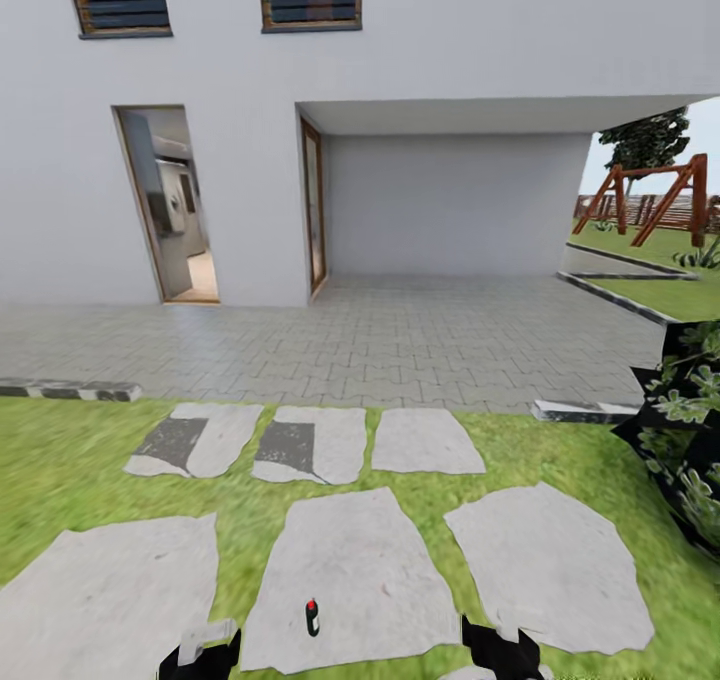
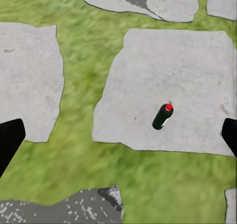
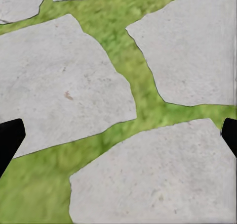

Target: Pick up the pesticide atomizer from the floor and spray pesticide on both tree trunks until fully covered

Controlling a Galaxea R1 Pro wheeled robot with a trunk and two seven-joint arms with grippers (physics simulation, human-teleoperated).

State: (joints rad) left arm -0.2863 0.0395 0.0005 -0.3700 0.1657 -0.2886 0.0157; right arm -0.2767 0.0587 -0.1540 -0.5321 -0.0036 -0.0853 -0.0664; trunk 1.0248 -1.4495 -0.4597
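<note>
Small black pesticide atomizer with red tip (image 1: 312, 617) stands on grey paving slab (image 1: 350, 570) in lawn, between both tools, likely staged for pickup. Left tool (image 2: 118, 137) spread wide, empty; right tool (image 3: 118, 137) likewise.

The small black atomizer (image 1: 312, 617) with a red tip stood on the middle stone slab (image 1: 350, 580) just ahead of me, set in green lawn (image 1: 60, 470). My left gripper (image 1: 207, 652) and right gripper (image 1: 503, 650) poked in at the lower edge, one either side of that slab. Beyond lay grey paving (image 1: 380, 340), the white house (image 1: 230, 160), and a wooden swing frame (image 1: 650, 195) far right.
</note>
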